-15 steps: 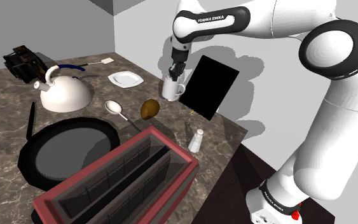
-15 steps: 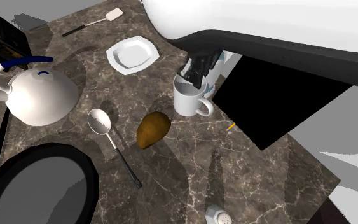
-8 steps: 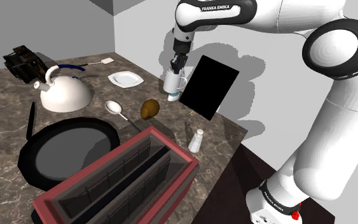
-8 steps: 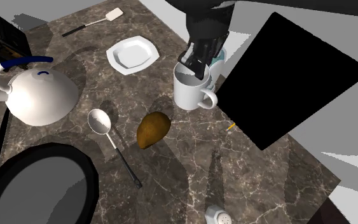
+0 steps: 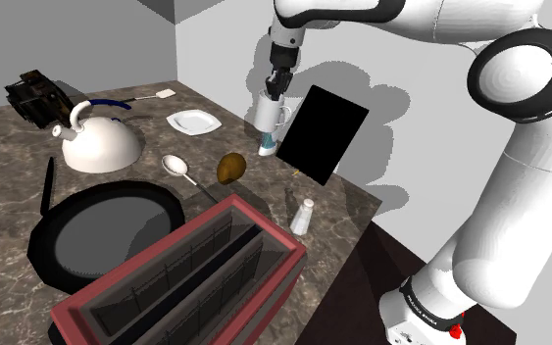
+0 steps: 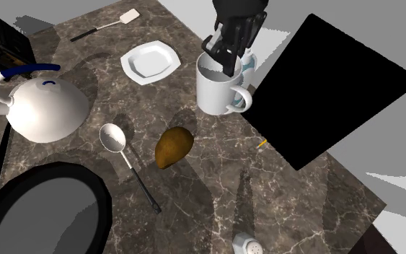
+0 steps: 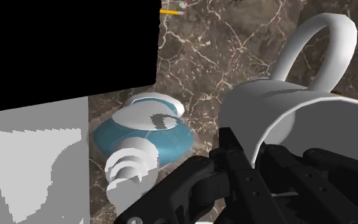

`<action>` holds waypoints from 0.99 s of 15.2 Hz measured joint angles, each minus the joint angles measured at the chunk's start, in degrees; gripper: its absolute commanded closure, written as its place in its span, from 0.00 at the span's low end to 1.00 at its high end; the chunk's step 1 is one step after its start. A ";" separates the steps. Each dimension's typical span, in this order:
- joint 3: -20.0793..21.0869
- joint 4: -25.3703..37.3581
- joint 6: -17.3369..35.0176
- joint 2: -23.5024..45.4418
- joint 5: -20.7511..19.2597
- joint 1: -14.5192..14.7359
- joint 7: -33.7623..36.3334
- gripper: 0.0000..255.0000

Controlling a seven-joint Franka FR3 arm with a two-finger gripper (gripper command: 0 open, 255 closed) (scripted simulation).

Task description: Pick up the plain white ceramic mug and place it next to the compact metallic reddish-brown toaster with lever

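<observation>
1. All-black two-finger gripper (image 6: 223, 61): fingers pinched on the rim of item 2, one inside the wall, one outside.
2. Plain white handled mug (image 6: 215, 90): upright, hanging above the dark marbled counter (image 6: 295, 202), just beside a flat black panel (image 6: 324, 86).
3. Teal-and-white rounded object (image 7: 142, 137): on the counter beside the mug.
4. Brown oval lump (image 6: 173, 146): near.
5. Reddish-brown two-slot toaster (image 5: 180, 279): well apart, in the shoulder view's foreground.

dark veined marble counter (image 5: 9, 186), plain grey walls (image 5: 68, 39) behind, dark floor (image 5: 381, 279) beside it
</observation>
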 measured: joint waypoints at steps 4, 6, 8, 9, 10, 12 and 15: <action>0.02 3.41 -3.09 0.33 0.01 0.04 0.05 1.00; -0.01 5.25 -4.78 0.47 0.01 -0.02 -0.07 1.00; -0.01 7.49 -6.61 0.89 0.02 -0.01 -0.05 1.00; 0.01 8.66 -7.56 1.10 0.02 0.01 -0.01 1.00; -0.05 9.58 -8.31 1.27 0.03 -0.10 -0.19 1.00; -0.04 11.64 -9.96 1.69 0.04 -0.08 -0.17 1.00; -0.01 15.37 -12.78 2.59 0.05 -0.02 -0.10 1.00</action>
